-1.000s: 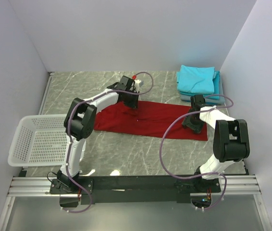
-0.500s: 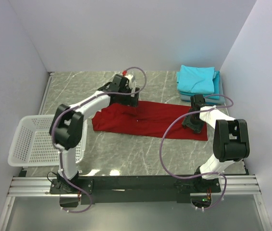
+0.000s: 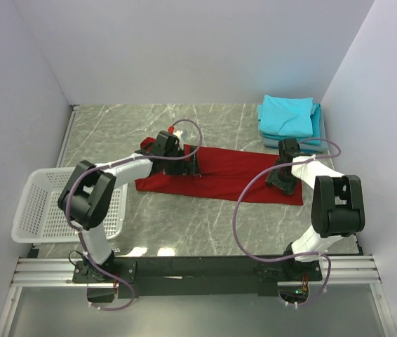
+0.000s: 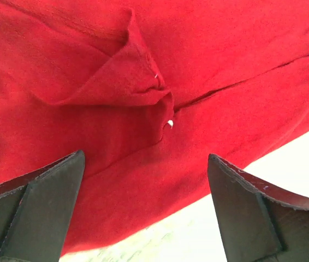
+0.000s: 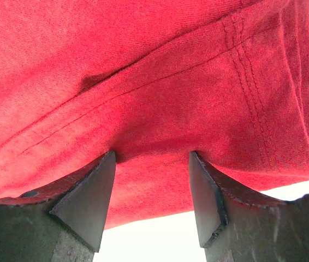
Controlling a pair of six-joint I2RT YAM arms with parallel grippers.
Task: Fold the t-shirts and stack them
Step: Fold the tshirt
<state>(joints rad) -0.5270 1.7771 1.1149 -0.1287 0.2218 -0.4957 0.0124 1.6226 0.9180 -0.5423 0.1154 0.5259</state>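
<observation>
There is one red t-shirt [image 3: 233, 172], spread out, on the one counter [image 3: 184, 217]. There is one pile of folded t-shirts [image 3: 288, 116]: one turquoise shirt on top and blue layers under it. That makes at least two garments in the pile, but the exact number cannot be told. There is one white basket [image 3: 44, 207]. There are two arms, the left arm [image 3: 118, 168] and the right arm [image 3: 333, 203]. Each carries one tool, the left tool [image 4: 144, 158] and the right tool [image 5: 152, 155], and each tool has two fingers.
</observation>
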